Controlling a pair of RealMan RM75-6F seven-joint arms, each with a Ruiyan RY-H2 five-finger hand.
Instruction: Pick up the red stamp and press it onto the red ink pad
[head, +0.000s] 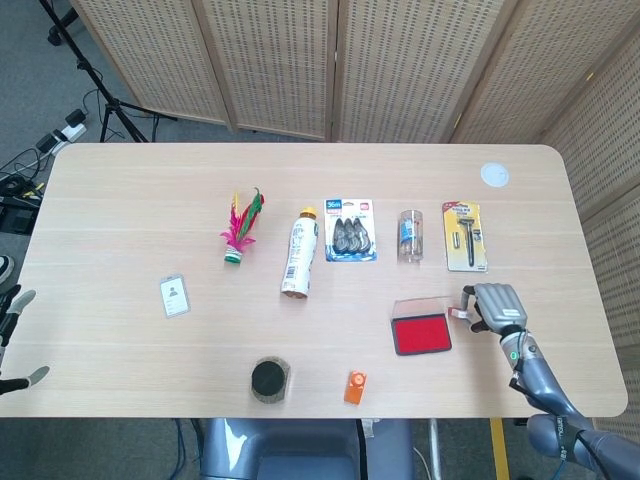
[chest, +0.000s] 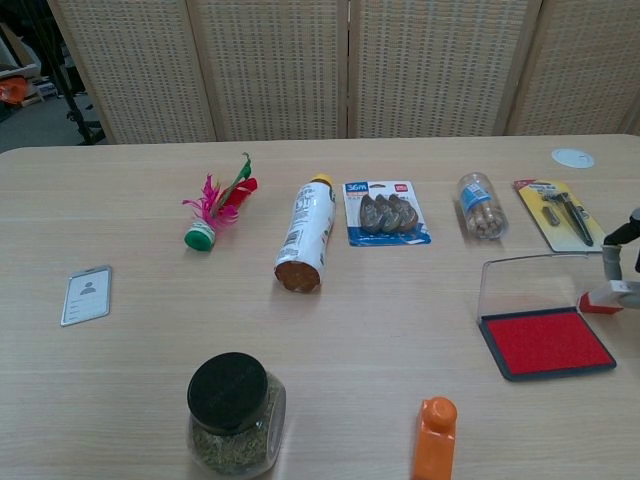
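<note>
The red ink pad (head: 421, 334) (chest: 545, 342) lies open near the table's front right, its clear lid (chest: 530, 285) standing up behind it. Just right of the pad, my right hand (head: 497, 307) (chest: 625, 272) pinches the small red stamp (head: 458, 316) (chest: 598, 300) low over the table. The stamp sits beside the pad's far right corner, not over the red surface. Most of the hand is cut off at the chest view's right edge. My left hand (head: 20, 378) shows only as spread fingertips at the head view's left edge, off the table and holding nothing.
Across the middle lie a feather shuttlecock (head: 238, 228), a bottle on its side (head: 299, 254), a blister pack (head: 350, 231), a clear tube (head: 409, 236) and a razor pack (head: 465, 236). A badge (head: 174, 295), a black-lidded jar (chest: 232, 410) and an orange bottle (chest: 434, 438) stand nearer.
</note>
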